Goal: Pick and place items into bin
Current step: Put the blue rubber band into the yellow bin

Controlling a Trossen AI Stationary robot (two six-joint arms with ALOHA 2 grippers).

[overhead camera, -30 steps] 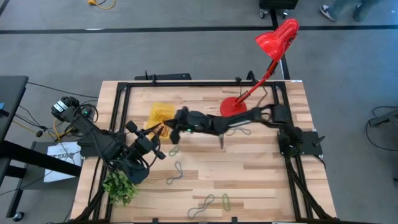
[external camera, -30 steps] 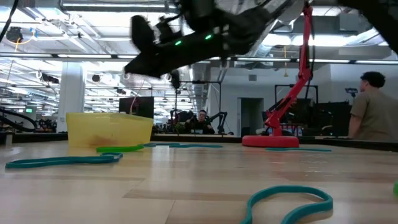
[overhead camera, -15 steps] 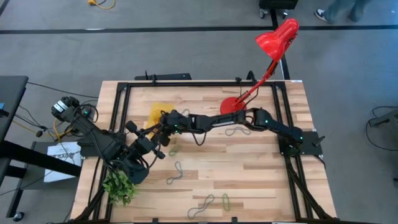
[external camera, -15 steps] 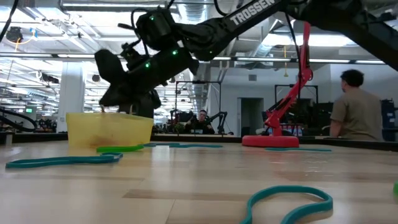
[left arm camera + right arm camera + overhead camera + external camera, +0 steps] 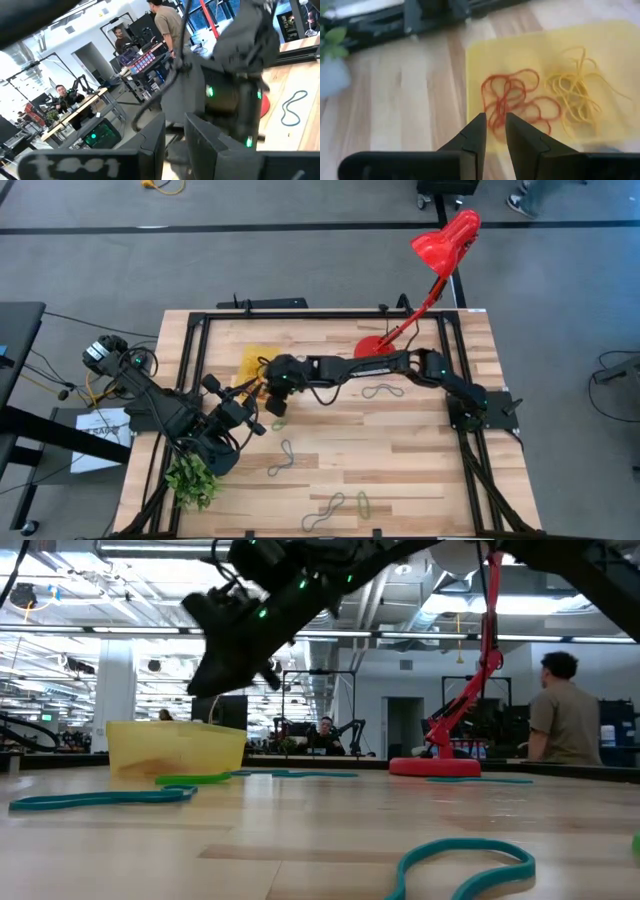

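The right hand (image 5: 266, 378) hangs above the near edge of the bin (image 5: 256, 362), a yellow tray at the far left of the surface (image 5: 420, 470). Its fingers (image 5: 472, 136) stand a narrow gap apart and hold nothing. Inside the bin, directly past those fingers, lie a tangle of red bands (image 5: 512, 102) and, beside it, a tangle of yellow bands (image 5: 577, 95). A green band (image 5: 192, 778) lies on the surface just beside the bin, below the right hand. More bands (image 5: 283, 460) lie scattered well apart from the bin, toward the front edge. The left hand (image 5: 252, 391) waits near the bin's front corner, its fingers (image 5: 152, 145) slightly apart with nothing between them.
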